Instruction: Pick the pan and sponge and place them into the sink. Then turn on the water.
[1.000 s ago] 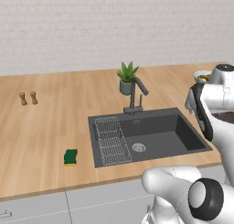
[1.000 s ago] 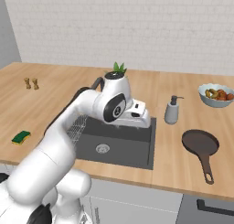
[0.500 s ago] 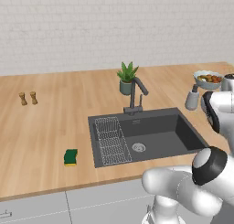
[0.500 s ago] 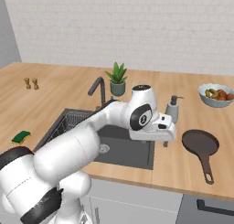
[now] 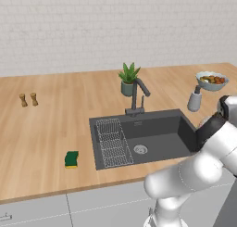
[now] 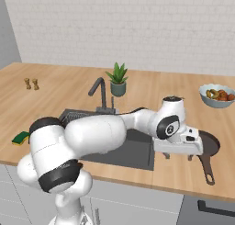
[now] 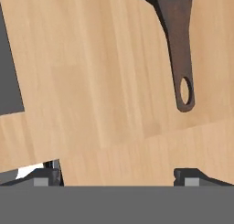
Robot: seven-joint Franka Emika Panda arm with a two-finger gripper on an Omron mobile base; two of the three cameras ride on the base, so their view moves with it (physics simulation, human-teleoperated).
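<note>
Wooden surface [image 6: 69, 91] with the claw [image 6: 178, 156] spread wide over bare wood beside the pan [image 6: 207, 146].
Dark and round, the pan lies at about 3 o'clock of the sink [image 6: 137, 153], its handle [image 7: 180, 49] with a hanging hole pointing toward the front edge; in the hand view the handle sits at 1 o'clock, apart from both fingertips [image 7: 189, 175], nothing between them. At 9 o'clock of the sink [image 5: 185, 133], the green-topped sponge [image 5: 71, 159] rests near the front edge, well apart from the wire rack [image 5: 113, 142].
</note>
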